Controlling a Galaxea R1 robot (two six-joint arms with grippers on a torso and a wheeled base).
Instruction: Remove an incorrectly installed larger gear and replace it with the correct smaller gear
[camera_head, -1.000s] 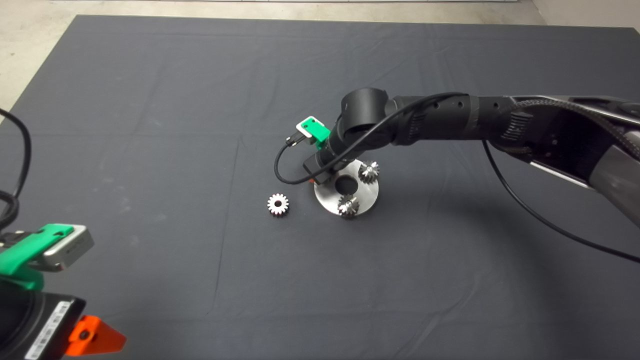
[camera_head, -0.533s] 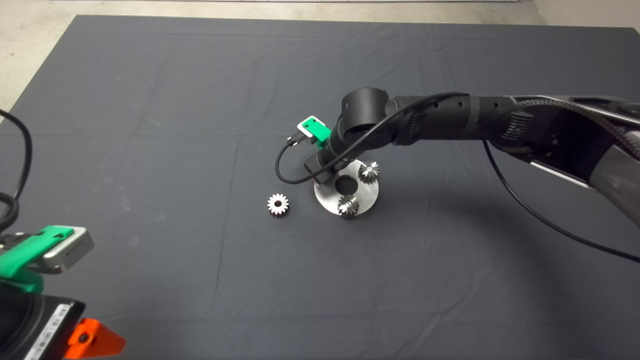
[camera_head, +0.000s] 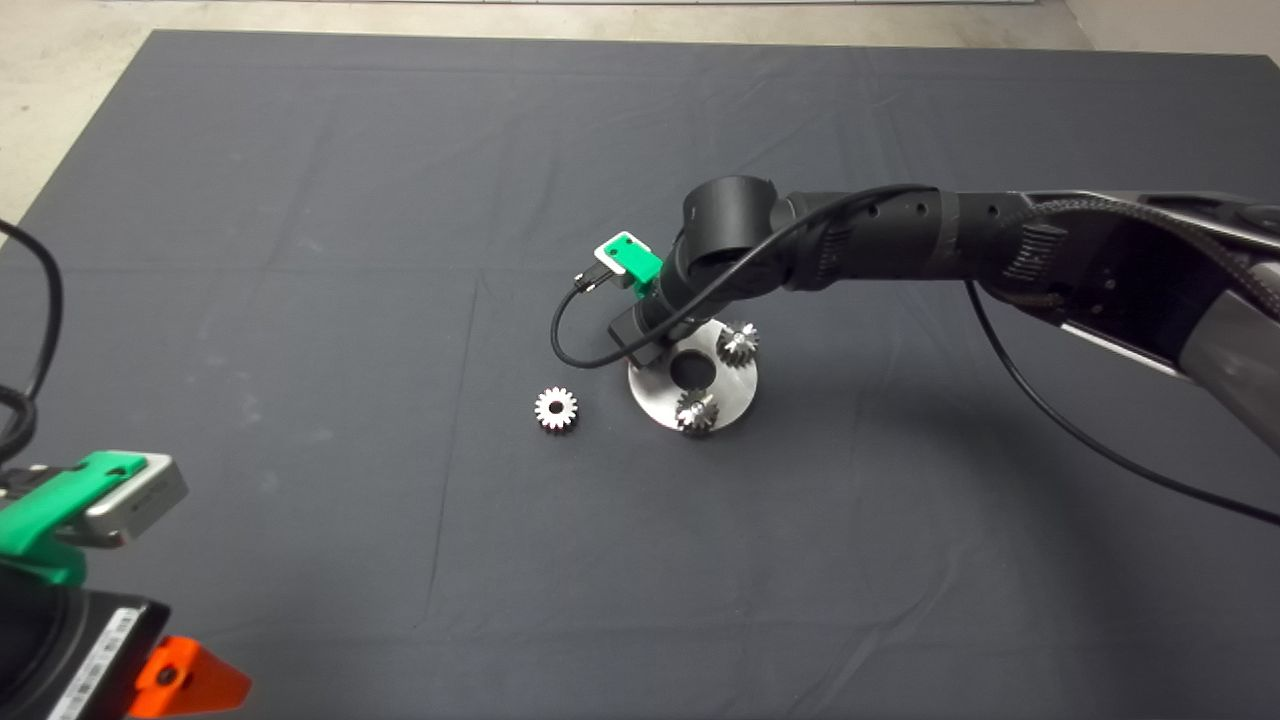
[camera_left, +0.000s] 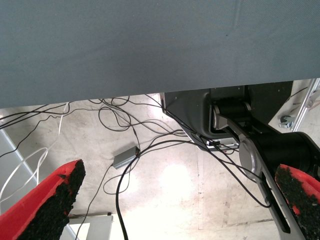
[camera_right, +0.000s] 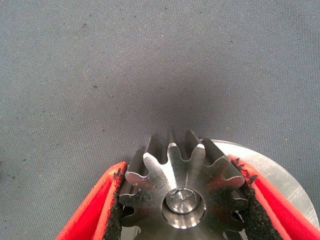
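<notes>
Near mat centre, right gripper (camera_right: 182, 200) pinches larger gear (camera_right: 182, 187) on plate (camera_head: 735, 395). Risk: tilted lift jams gear on pin. Left gripper (camera_left: 175, 200) spread, parked at near-left corner.

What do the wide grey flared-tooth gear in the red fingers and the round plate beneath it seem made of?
The larger gear looks like machined steel: dull grey, with highlights on its tooth edges. The round plate appears to be brushed bare metal, pale and faintly reflective. The right gripper clamps the gear.

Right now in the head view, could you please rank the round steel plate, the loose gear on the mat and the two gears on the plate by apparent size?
1. Round steel plate, clearly largest.
2. The smaller gear, loose on the mat.
3. The two mounted gears and look alike; I would not rank them.
</notes>
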